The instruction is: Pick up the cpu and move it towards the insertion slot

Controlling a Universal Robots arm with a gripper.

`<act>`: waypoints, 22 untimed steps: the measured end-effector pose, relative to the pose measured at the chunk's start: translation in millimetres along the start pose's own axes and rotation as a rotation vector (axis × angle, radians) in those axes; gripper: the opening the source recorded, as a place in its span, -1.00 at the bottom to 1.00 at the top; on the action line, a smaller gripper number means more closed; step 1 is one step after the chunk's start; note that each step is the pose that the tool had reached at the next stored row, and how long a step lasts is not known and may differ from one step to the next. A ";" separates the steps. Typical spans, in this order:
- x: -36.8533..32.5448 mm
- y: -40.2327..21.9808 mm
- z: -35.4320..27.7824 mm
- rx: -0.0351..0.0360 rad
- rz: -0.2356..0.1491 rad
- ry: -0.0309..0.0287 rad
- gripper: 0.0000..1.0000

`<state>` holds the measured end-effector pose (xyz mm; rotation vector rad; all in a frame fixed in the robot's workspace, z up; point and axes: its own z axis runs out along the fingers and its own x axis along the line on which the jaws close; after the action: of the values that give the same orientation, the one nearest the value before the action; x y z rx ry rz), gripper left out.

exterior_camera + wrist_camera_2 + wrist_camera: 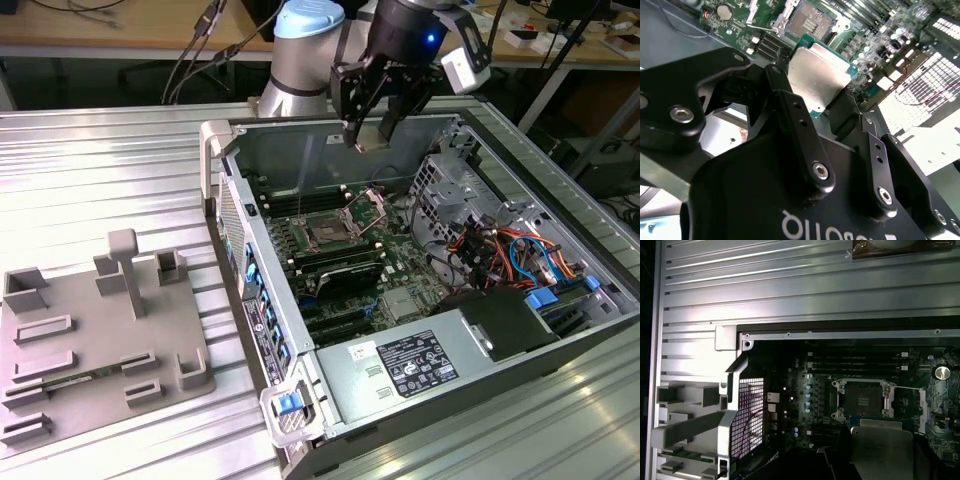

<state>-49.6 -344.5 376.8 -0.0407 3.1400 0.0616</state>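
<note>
Cpu (pixel 820 80) lower part hidden behind black tool (pixel 827 117) fingers in second wrist view. In first wrist view, cpu (pixel 880 450) cut off by picture edge. In exterior view, cpu (pixel 372 137) too small to tell clearly. Insertion slot (pixel 807 20) cut off by edge in second wrist view. Computer case (pixel 600 330) corner runs off exterior view's right.

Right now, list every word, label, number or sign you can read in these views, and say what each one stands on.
No text can be quoted reliably.
Black label on the power supply, exterior view: dense print and symbols, too small to read.
White lettering on the end effector, second wrist view: upside down and cut off at the picture's edge, not readable whole.
Metal top of the cpu held by the end effector: no legible marking.
</note>
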 end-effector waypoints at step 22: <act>0.6 28.2 9.4 -0.0001 0.023 -0.0009 0.09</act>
<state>-50.9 -315.9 368.5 -0.0042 3.1399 0.0617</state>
